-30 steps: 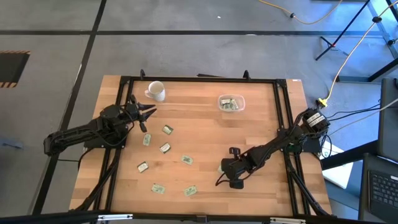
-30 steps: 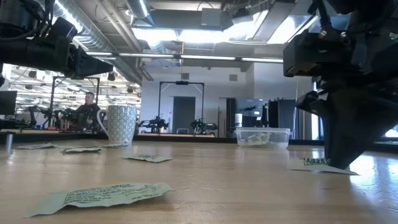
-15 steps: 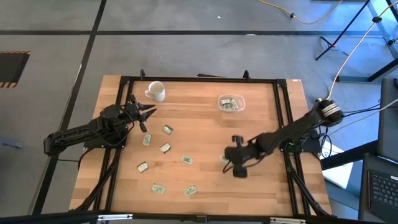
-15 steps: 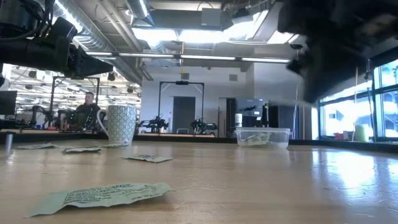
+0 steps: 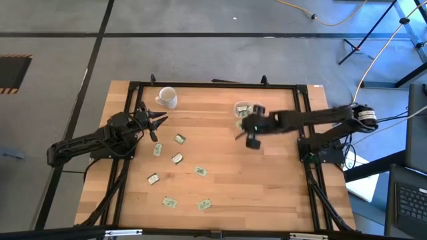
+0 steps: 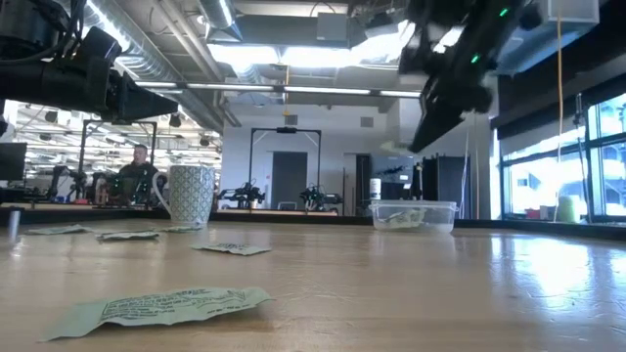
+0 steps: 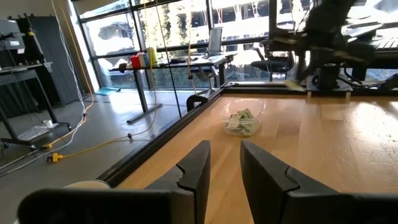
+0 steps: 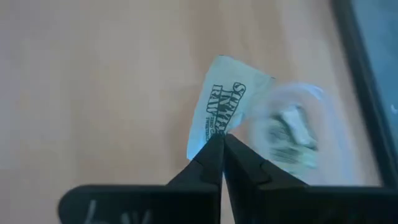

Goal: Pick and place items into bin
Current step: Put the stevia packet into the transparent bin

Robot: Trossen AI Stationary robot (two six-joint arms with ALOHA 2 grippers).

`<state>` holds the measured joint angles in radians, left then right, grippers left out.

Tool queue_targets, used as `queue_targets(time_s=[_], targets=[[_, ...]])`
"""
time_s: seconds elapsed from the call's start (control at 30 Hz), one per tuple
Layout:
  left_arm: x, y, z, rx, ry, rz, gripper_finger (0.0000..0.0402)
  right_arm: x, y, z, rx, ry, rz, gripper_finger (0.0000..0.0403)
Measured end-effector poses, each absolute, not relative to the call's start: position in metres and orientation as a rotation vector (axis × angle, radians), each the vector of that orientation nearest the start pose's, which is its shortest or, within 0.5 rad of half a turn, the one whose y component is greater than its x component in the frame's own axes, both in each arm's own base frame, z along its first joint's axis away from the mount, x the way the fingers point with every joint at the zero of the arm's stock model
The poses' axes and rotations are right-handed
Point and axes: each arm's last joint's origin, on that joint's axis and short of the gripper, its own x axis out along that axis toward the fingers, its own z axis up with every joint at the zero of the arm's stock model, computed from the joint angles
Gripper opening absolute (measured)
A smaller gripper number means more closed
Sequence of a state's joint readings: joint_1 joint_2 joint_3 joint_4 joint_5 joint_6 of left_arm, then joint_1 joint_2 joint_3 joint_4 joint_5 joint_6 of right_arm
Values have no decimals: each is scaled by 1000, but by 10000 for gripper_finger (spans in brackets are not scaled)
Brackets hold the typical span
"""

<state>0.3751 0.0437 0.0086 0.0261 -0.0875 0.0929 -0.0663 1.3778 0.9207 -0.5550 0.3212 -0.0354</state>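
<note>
- Right gripper [image 8: 219, 144] raised above the desk [image 5: 220, 160], just beside the bin [image 5: 247, 111]; fingers pinched tight on one packet [image 8: 224, 112], which sticks out past the tips.
- Bin sits near the desk's far edge, several packets inside it.
- Loose packets [image 5: 177, 159] scattered over the desk's left and near parts.
- Left gripper [image 5: 159, 123] hangs near the white mug [image 5: 167, 97], fingers apart, empty.
</note>
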Motion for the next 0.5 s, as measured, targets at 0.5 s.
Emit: queue_targets(time_s=[0.5], targets=[[92, 39, 165, 89, 31, 462, 82, 261, -120, 189, -52, 1180, -576, 16]])
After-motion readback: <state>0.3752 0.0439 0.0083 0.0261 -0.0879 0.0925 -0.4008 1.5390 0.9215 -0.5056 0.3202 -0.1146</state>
